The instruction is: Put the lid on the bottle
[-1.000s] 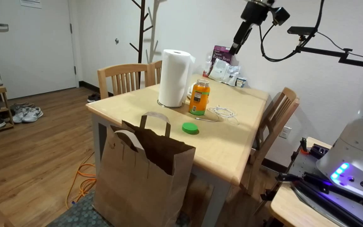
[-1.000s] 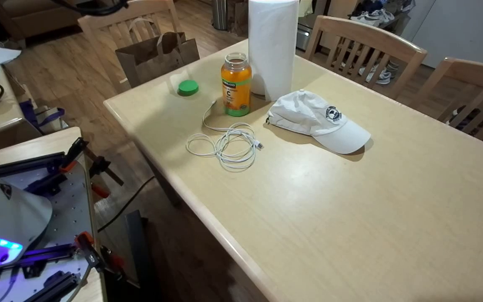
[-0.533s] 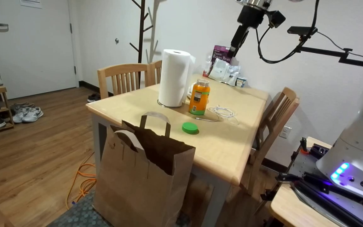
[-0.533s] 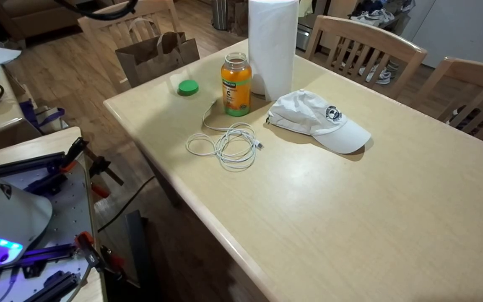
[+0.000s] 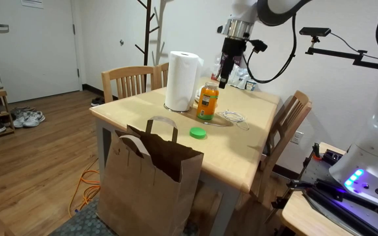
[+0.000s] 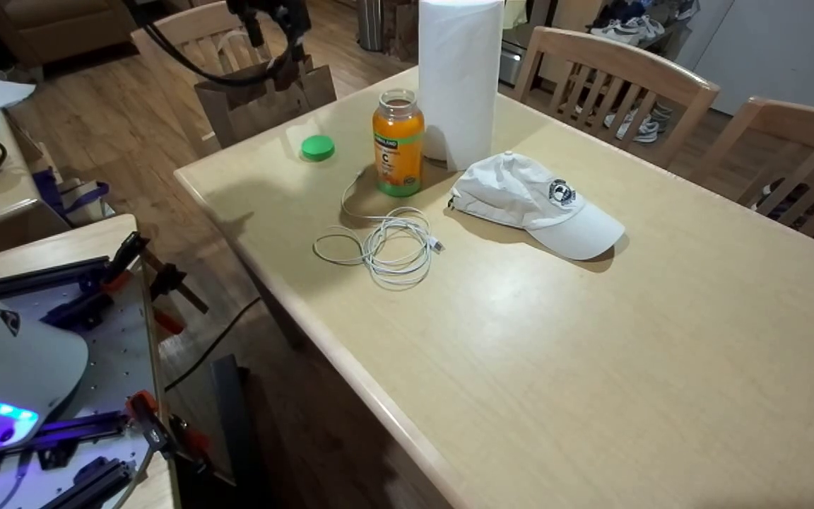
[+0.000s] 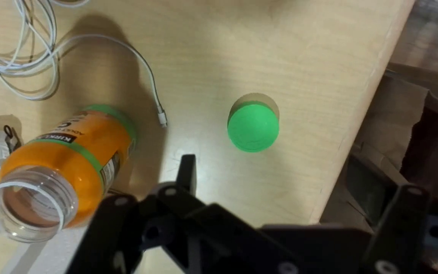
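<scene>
The lid (image 5: 198, 132) is a flat round green cap lying on the table near its edge; it also shows in an exterior view (image 6: 318, 148) and the wrist view (image 7: 253, 127). The bottle (image 5: 207, 103) is orange with a green base and stands upright with its clear mouth uncovered; it also shows in an exterior view (image 6: 399, 148) and the wrist view (image 7: 86, 152). My gripper (image 5: 222, 82) hangs above the table, apart from both; it also shows in an exterior view (image 6: 280, 42). In the wrist view its jaws (image 7: 272, 163) are wide apart and empty, with the lid ahead of them.
A white paper roll (image 5: 182, 82) stands beside the bottle. A white cable (image 6: 393, 247) and a white cap (image 6: 534, 205) lie on the table. A paper bag (image 5: 149, 183) stands against the table's edge. Packages (image 5: 238, 77) stand at the far end.
My gripper has moved lower and toward the bottle and lid, and its arm has come further into both exterior views. The lid and the bottle have not visibly moved.
</scene>
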`<move>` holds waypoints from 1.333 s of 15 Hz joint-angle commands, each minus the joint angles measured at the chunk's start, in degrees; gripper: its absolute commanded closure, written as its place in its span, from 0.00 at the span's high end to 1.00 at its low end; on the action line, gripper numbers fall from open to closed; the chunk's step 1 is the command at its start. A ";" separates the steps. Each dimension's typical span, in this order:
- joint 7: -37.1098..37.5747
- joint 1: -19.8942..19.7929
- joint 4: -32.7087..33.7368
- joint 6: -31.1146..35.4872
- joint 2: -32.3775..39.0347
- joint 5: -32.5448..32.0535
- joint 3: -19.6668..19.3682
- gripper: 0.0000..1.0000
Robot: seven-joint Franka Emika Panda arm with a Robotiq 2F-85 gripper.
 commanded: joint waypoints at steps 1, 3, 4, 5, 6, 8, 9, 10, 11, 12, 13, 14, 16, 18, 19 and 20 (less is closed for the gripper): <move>-1.75 -0.01 6.15 0.22 7.96 -4.93 0.23 1.00; -0.08 -0.01 4.27 0.22 6.23 -3.48 0.18 1.00; -0.25 -0.03 5.07 0.22 7.30 -3.51 0.08 1.00; -0.34 -0.04 5.56 0.22 7.76 -3.51 0.01 1.00; 1.35 0.26 5.28 0.01 7.40 -5.29 -0.19 1.00; 6.43 1.11 6.04 3.61 10.26 -7.55 -0.28 1.00; 8.98 1.55 6.73 4.64 12.13 -8.94 -0.35 1.00; 11.66 2.13 7.43 4.91 13.88 -10.53 -0.51 1.00; 14.09 2.73 7.85 5.22 15.22 -12.06 -0.81 1.00; 16.31 3.39 8.62 5.29 16.80 -13.38 -1.23 1.00; 18.97 4.31 9.60 5.33 18.49 -15.12 -1.88 1.00; 20.16 4.94 10.64 5.07 20.08 -15.55 -2.25 1.00; 24.22 6.63 12.58 5.48 22.76 -16.88 -3.60 1.00; 28.88 8.59 14.51 6.50 24.87 -19.08 -5.58 1.00; 29.52 8.82 15.38 7.51 25.94 -18.37 -5.80 1.00; 29.77 8.95 16.17 8.53 26.99 -17.14 -5.92 1.00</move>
